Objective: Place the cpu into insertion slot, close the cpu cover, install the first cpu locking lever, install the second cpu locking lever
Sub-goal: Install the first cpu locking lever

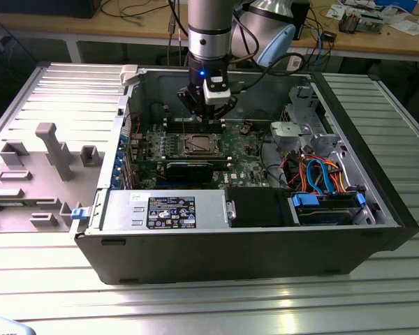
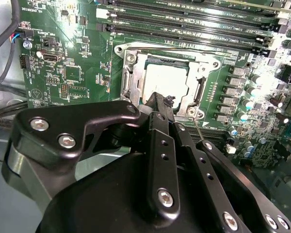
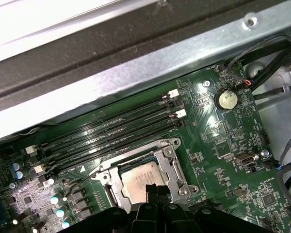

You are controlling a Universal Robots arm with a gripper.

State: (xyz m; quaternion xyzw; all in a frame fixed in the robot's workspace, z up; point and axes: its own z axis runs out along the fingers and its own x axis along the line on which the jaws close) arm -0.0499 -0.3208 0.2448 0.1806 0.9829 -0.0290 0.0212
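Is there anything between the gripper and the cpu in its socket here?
Nothing visible. In both wrist views the gripper hangs right at the edge of the insertion slot, where the cpu lies with the cpu cover flat around it; no cable or part crosses the gap.

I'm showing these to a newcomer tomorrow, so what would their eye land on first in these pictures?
Probably the open computer case on the metal table, with the arm's black gripper hanging over its green motherboard. In the second wrist view, the silvery cpu sits inside the metal cpu cover frame, just beyond the gripper.
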